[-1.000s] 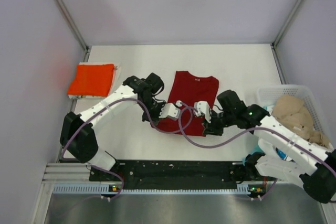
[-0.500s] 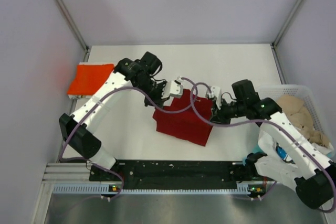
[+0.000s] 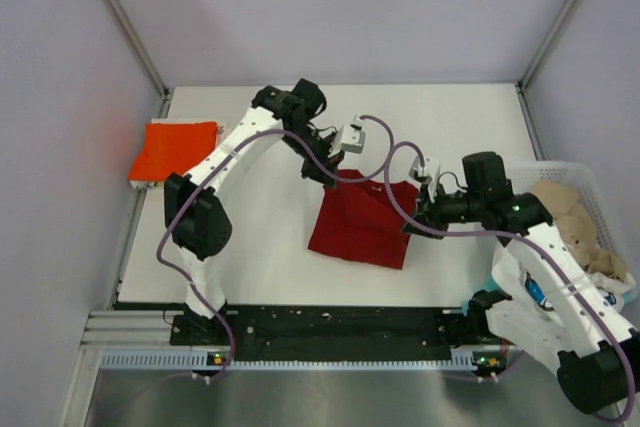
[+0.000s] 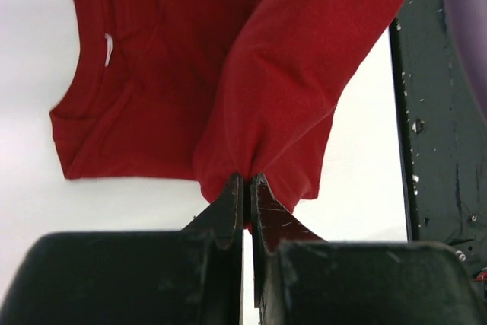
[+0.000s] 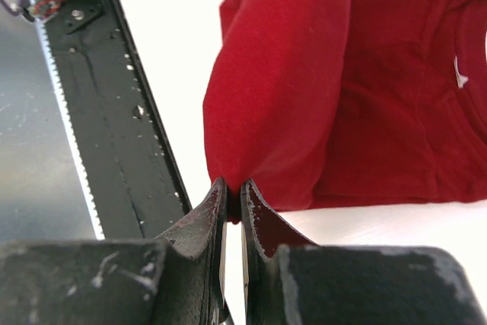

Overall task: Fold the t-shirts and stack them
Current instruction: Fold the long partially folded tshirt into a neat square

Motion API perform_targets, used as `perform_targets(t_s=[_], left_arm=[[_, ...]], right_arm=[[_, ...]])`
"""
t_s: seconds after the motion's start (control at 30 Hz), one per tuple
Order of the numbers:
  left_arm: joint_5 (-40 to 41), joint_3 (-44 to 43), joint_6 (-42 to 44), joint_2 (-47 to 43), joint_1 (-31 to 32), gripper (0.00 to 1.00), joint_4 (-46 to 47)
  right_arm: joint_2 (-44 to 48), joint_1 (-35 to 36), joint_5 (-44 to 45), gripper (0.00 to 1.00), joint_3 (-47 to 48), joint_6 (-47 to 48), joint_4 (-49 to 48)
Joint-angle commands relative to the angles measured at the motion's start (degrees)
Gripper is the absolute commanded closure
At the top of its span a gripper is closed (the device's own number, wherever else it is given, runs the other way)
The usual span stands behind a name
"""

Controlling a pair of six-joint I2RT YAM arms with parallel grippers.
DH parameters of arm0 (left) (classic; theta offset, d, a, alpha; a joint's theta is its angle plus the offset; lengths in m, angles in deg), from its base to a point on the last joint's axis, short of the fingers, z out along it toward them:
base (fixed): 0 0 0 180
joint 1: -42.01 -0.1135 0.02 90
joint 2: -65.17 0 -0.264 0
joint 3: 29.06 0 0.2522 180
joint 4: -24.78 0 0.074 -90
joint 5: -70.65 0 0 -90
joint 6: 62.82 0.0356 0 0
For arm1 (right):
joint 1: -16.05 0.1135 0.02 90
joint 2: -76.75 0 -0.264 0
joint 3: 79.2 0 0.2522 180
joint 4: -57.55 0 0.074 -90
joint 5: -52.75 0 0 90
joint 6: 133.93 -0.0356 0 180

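White bench (image 3: 240, 247) carries a dark red shirt (image 3: 360, 227) near its middle, collar end flat, near hem raised and doubled over toward the collar. On that hem the left claw (image 4: 245, 180) is pinched tight on one corner and the right claw (image 5: 230, 184) on the other, cloth hanging from both. An orange shirt (image 3: 175, 150) lies folded at the left edge; a beige shirt (image 3: 565, 212) sits in the basket (image 3: 515, 179) at the right

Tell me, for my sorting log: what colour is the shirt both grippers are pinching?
The shirt is plain dark red, clearest in the left wrist view.
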Motion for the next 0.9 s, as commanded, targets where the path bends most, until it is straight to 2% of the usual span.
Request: perform_targets(t_s=[0.0, 0.13, 0.3, 0.43, 0.53, 0.77, 0.87], left_arm=[[-10.2, 0.8, 4.2, -5.0, 0.3, 1.0, -11.4], [-11.3, 4.4, 4.8, -5.6, 0.3, 1.0, -11.4], [-10.3, 3.5, 2.8, -1.0, -0.4, 1.0, -11.4], [-10.9, -0.8, 1.9, 4.2, -2.3, 1.0, -11.4], [-11.4, -5.9, 1.2, 9.1, -3.2, 1.0, -11.5], [-12.7, -18.8, -1.5, 21.3, -5.9, 1.0, -10.8], [-12.2, -20.3, -5.6, 24.9, -6.8, 1.0, -7.2]], right_arm=[[5.8, -0.3, -7.5, 1.0, 0.5, 0.2, -1.2], [5.9, -0.3, -5.2, 1.0, 0.1, -1.1, -1.3], [0.6, -1.0, -1.8, 1.0, 0.8, -2.6, -1.3], [-2.9, -4.0, 0.2, 1.0, 1.3, -3.3, -2.2], [-5.1, -7.5, 2.9, 1.0, 0.1, -5.4, -6.9], [-13.7, -10.5, 9.5, 1.0, -0.1, -10.3, -16.9], [-18.0, -11.2, 12.1, 1.0, 0.2, -10.9, -21.3]])
